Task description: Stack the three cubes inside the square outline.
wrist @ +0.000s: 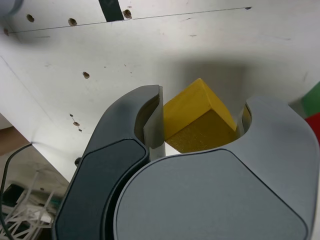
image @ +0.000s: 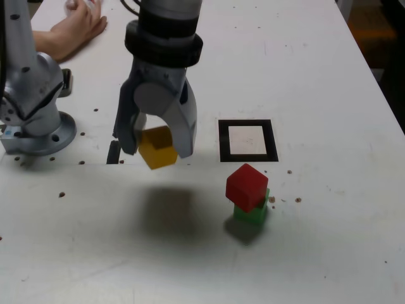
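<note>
Bench [image: 316, 76]: a white surface with small screw holes, carrying everything; a soft dark shadow lies on it below the raised claw, which suggests the claw hangs clear of the surface.
Arm base [image: 31, 107]: grey, bolted down at the exterior view's left, well apart from the cubes.
Person's hand [image: 73, 28]: holds an object on the bench at the far left corner of the exterior view, away from the work area, probably just waiting.
Claw [image: 157, 144]: pinching the yellow cube between its two curved jaws, held above the bench; the wrist view shows the jaws bearing on opposite sides of the cube.
Square outline [image: 247, 140]: thick black border with a white centre, nothing inside it; it lies to the exterior view's right of the claw and just behind the two stacked cubes.
Yellow cube [image: 158, 148]: in the claw's grip, off the bench, turned so an edge faces the exterior camera; likely lifted for carrying over to a stack.
Red cube [image: 247, 187]: sits on the green cube, twisted relative to it and overhanging a little, so the pair looks somewhat unsteady.
Green cube [image: 252, 213]: on the bench under the red cube, outside the outline, just in front of it.
Progress: by my reading, two cubes are stacked but not within the outline, so the stack's place is not yet right.
Black strip [image: 114, 152]: short tape mark beside the claw, partly hidden.
</note>
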